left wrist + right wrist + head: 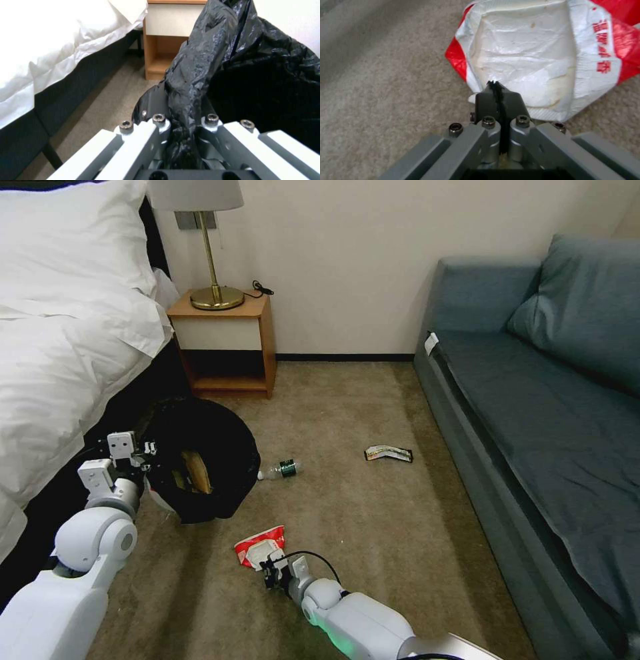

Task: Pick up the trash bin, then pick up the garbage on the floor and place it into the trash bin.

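My left gripper is shut on the bunched black bag at the rim of the trash bin. The bin hangs tilted beside the bed, with crumpled brown paper inside it. On the floor lies the red-and-white packet. My right gripper is shut at its near edge, tips pressed onto the white part. A small clear bottle lies right of the bin. The flat wrapper lies farther right, towards the sofa.
A bed with white linen runs along the left. A wooden nightstand with a brass lamp stands against the back wall. A blue-grey sofa lines the right side. Open carpet lies between bed and sofa.
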Available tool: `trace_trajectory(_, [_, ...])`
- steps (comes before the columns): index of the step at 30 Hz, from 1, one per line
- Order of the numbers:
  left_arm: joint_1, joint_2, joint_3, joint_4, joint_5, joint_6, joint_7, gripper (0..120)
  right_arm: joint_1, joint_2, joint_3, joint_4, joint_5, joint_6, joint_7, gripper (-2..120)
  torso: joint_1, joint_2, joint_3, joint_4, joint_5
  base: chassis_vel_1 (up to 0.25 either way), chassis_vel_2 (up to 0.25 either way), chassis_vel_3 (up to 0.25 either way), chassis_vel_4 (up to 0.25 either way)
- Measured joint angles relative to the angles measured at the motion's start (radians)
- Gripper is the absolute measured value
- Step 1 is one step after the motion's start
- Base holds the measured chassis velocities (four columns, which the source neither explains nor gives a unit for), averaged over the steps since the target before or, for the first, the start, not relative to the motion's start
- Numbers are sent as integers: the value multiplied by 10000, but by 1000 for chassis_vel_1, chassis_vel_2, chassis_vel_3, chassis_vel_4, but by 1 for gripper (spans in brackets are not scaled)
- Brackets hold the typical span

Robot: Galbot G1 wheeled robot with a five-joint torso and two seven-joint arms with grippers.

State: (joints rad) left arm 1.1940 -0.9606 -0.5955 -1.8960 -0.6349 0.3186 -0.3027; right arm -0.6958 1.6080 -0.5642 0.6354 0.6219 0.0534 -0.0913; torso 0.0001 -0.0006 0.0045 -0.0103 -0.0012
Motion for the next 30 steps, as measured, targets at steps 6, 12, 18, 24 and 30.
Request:
trace_trajectory(6, [-37,31,-7,-18,-14,-21,7,4,-2,-1,-105,128,-164,2,15,0,0,-1,1,-1,0,0,0,0,0])
trace_trajectory(12, [-52,41,-19,-50,-40,-38,5,4,81,0,-187,277,-303,30,67,0,0,-1,1,0,3,0,0,0,0])
trace_trajectory(18, [-91,43,-19,-96,-86,-41,-4,4,217,0,-266,408,-345,36,165,0,0,-1,1,0,3,0,0,0,0])
trace_trajectory(24, [-47,65,-93,-154,-106,-48,-13,4,304,0,-345,412,-445,113,179,0,0,-1,1,-1,2,0,0,0,0])
trace_trajectory(30, [-37,140,-144,-212,-163,-59,-19,4,455,0,-533,463,-602,192,151,1,0,-1,1,0,2,0,0,0,0])
